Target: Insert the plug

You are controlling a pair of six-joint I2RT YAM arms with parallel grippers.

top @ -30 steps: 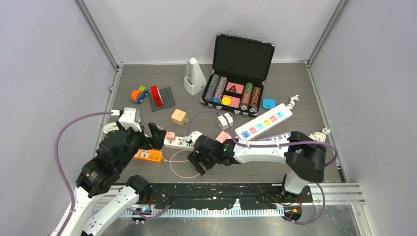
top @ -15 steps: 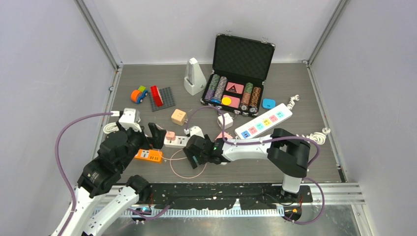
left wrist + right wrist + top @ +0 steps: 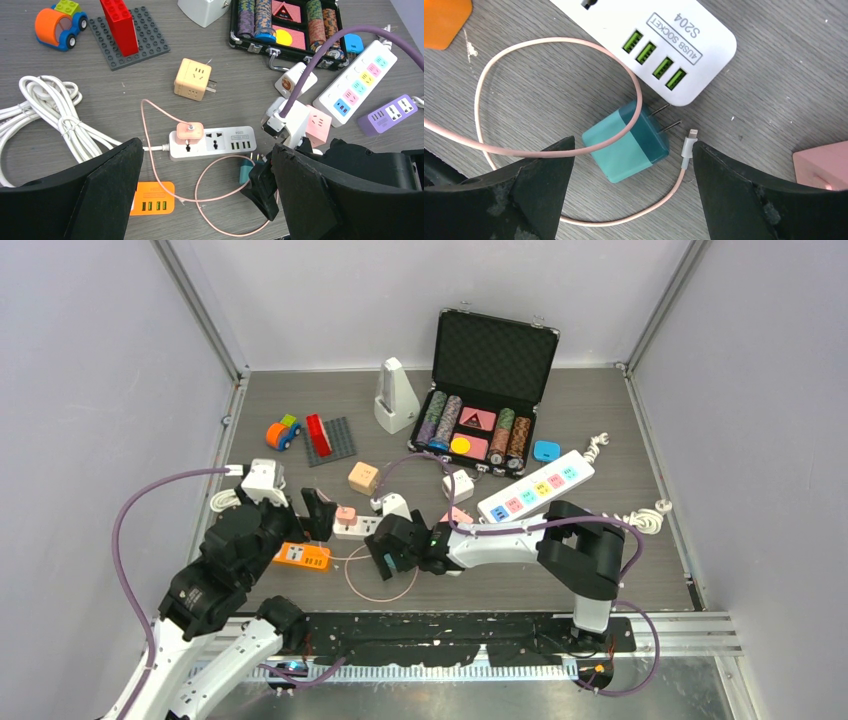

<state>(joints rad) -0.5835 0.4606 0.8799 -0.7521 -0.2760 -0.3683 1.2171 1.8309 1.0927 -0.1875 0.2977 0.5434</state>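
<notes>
Bright, even, diffuse light from above, with only faint soft shadows.
The top view is sharp across the grey wood-grain tabletop (image 3: 600, 410). In the wrist views the near black gripper fingers (image 3: 744, 200) blur along the lower edge, while the white plastic power strip (image 3: 624, 25) stays crisp and free of glare.

White links (image 3: 505, 538), blk joints (image 3: 590, 562), purple cables (image 3: 312, 62), blk end effector fingers (image 3: 744, 200).

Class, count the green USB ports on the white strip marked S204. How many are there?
4 ports, in one row at the end of the strip, the last nearest the teal plug. None looks hidden.
</notes>
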